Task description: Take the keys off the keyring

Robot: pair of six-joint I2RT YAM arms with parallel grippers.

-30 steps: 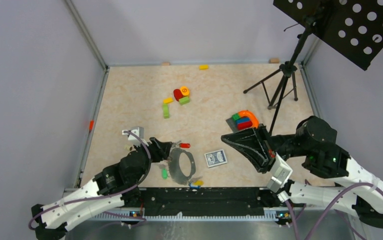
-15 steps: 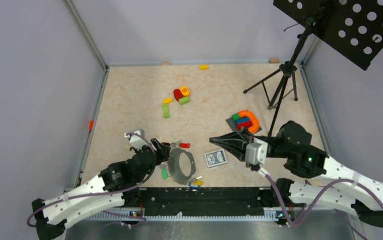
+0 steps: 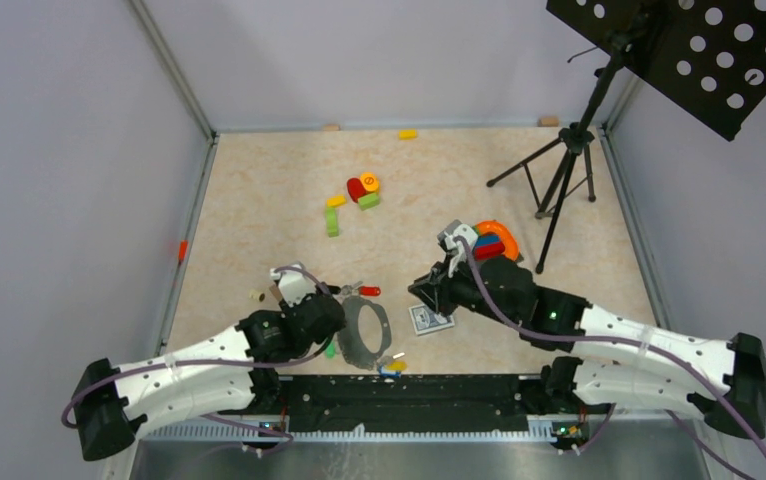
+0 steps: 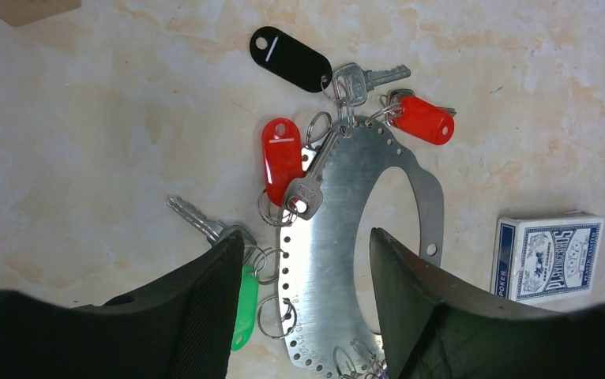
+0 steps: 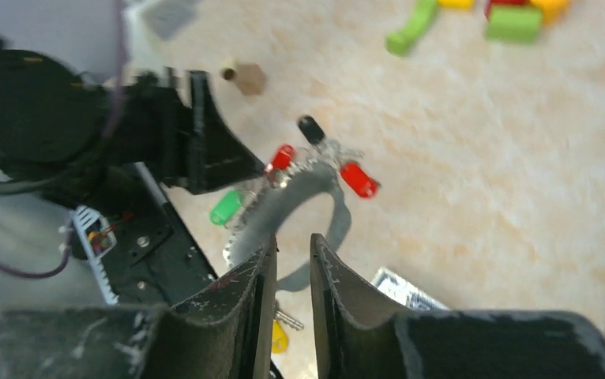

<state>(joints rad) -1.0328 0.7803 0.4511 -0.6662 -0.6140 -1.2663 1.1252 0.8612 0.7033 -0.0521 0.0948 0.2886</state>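
The keyring [image 4: 335,237] is a flat grey metal loop with small holes, lying near the table's front edge [image 3: 364,328]. Keys hang from it by tags: black [image 4: 290,58], two red [image 4: 281,158], green [image 4: 242,308], and a yellow one [image 3: 396,365] at its near end. My left gripper [image 4: 306,237] is open, one finger on each side of the ring's left band, just above it [image 3: 331,312]. My right gripper [image 5: 291,249] is empty, its jaws almost together with a thin gap. It hangs to the right of the ring. The ring also shows in the right wrist view [image 5: 299,189].
A playing-card box [image 3: 431,317] lies just right of the ring. Toy blocks [image 3: 362,190] sit mid-table and an orange arch with blocks [image 3: 489,240] lies behind the right gripper. A black tripod stand [image 3: 559,170] is at the back right. A small wooden piece [image 3: 257,296] lies left.
My right arm swung left and down from beside the arch block to over the card box, and its jaws opened a little. My left gripper came down over the ring.
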